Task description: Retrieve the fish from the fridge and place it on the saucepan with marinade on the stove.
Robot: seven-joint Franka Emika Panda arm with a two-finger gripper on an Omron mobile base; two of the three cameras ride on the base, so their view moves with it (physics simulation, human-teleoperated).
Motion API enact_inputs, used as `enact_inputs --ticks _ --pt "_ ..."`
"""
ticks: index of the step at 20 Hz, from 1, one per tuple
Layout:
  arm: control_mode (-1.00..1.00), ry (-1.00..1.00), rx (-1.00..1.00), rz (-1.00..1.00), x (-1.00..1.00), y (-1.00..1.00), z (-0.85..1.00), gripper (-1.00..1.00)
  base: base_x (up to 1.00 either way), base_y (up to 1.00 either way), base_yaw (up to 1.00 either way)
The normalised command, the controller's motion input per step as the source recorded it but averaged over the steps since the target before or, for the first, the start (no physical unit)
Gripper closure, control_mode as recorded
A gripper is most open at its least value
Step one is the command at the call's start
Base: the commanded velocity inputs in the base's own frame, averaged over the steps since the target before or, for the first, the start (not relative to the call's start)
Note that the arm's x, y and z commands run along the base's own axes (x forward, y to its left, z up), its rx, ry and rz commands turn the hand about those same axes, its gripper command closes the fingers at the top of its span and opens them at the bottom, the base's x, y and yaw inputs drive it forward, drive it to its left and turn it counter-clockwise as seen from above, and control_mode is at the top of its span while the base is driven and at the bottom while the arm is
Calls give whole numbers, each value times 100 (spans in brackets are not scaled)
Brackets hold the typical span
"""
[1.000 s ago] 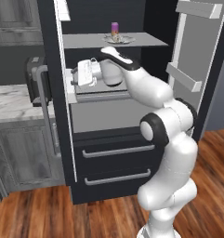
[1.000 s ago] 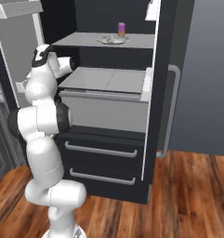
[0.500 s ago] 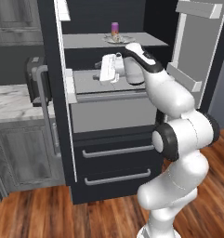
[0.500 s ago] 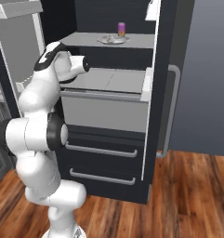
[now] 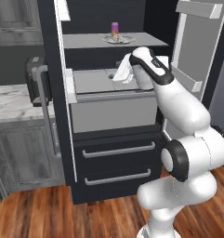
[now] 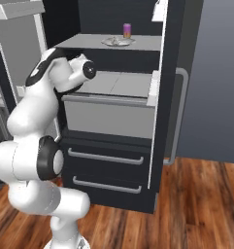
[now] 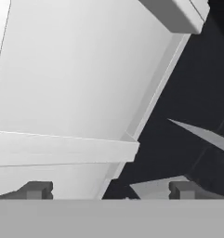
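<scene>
Inside the open fridge [image 5: 108, 139], on the upper grey shelf [image 5: 85, 41], the fish [image 5: 117, 39] lies as a small pale oval on a shallow plate [image 6: 108, 42], just beside a pink-and-yellow cylinder [image 5: 115, 28] at the far side. The hand [image 5: 124, 72] hangs lower, over the middle shelf, near but apart from the fish, its fingers [image 7: 36, 189] spread wide and holding nothing. Judging by this, the doors are open but the pick has not begun; grasping, carrying to the stove and setting the fish on the saucepan all remain.
</scene>
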Motion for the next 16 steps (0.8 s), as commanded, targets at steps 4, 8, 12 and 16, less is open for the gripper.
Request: enact_inputs --ticks 4,8,12,16 --pt "-100 0 -3 -41 -28 -67 16 -100 0 0 0" --pt "-100 0 -2 -42 -36 -58 11 -100 0 0 0" --pt "-100 0 0 -43 -53 -47 1 -100 0 0 0" --pt "-100 1 0 -44 -48 -34 10 -100 0 0 0"
